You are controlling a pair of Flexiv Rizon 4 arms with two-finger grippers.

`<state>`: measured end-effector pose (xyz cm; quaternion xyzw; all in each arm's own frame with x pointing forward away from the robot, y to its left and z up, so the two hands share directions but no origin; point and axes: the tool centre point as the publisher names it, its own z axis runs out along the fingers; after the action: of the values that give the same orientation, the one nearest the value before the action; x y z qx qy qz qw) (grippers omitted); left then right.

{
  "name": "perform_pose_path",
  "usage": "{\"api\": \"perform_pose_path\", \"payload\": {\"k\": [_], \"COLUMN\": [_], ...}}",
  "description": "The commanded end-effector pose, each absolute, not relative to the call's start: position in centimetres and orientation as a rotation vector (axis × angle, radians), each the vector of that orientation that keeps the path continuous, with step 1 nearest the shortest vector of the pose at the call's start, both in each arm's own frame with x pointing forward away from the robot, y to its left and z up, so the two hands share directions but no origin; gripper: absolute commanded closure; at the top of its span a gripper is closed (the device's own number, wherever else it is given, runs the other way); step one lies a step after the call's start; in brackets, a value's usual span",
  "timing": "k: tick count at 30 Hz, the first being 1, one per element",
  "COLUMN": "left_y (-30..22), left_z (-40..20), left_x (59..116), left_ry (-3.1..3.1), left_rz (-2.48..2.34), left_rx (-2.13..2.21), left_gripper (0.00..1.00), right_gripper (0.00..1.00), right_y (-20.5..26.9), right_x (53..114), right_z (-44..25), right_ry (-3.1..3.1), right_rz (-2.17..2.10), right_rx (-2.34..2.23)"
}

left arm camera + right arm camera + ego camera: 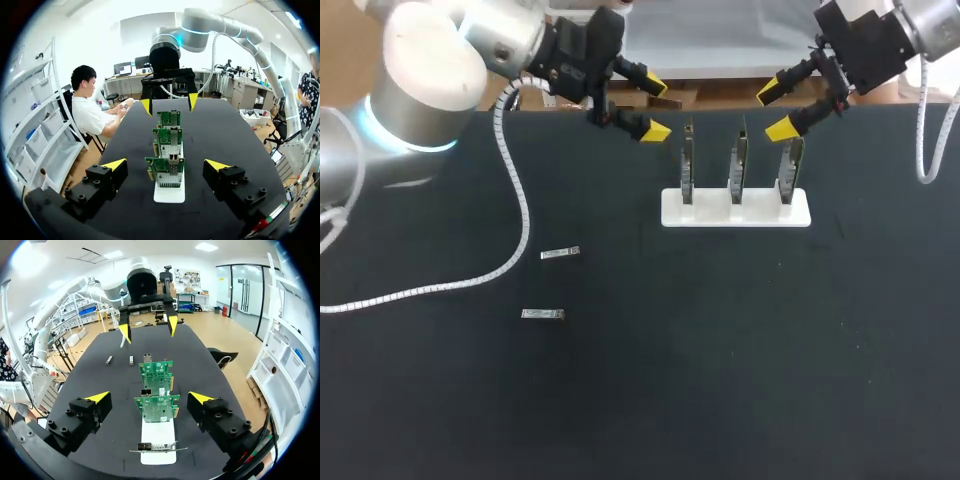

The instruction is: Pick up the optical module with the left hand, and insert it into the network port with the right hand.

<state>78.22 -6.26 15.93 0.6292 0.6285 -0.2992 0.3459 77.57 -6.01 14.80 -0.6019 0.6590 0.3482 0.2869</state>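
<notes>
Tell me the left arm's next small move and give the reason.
Probably best: bring the left claw away from the card stand and over the closer optical module. The claw is open and empty, up beside the stand, while this module and the second module lie flat and untouched on the table, well apart from it. Nothing can be inserted until one is picked up.

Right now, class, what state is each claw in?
Left claw: open, holding nothing.
Right claw: open, holding nothing.

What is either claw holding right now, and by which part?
Nothing. The left claw and right claw are both open and empty; both optical modules lie on the table.
</notes>
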Motion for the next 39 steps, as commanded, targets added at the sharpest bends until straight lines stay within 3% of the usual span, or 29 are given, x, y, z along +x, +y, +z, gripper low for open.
{"api": "perform_pose_path", "payload": {"k": [1,8,20,39], "left_y": [-3.8,0.8,8.0,7.9], "left_z": [18.0,18.9,13.4,6.9], "left_x": [76.4,74.2,68.4,70.4], "left_ry": [1.707,1.866,2.26,2.381], "left_rz": [-0.645,-0.443,-0.309,-0.157], "left_rx": [1.672,1.762,1.681,1.872], "left_gripper": [0.0,0.0,0.0,0.0], "right_gripper": [0.0,0.0,0.0,0.0], "right_y": [-6.0,-6.0,-6.0,-6.0], "right_x": [77.4,77.4,77.4,77.4], "right_z": [14.8,14.8,14.8,14.8], "right_ry": [1.759,1.759,1.759,1.759], "right_rz": [0.927,0.927,0.927,0.927], "right_rx": [-1.606,-1.606,-1.606,-1.606]}}
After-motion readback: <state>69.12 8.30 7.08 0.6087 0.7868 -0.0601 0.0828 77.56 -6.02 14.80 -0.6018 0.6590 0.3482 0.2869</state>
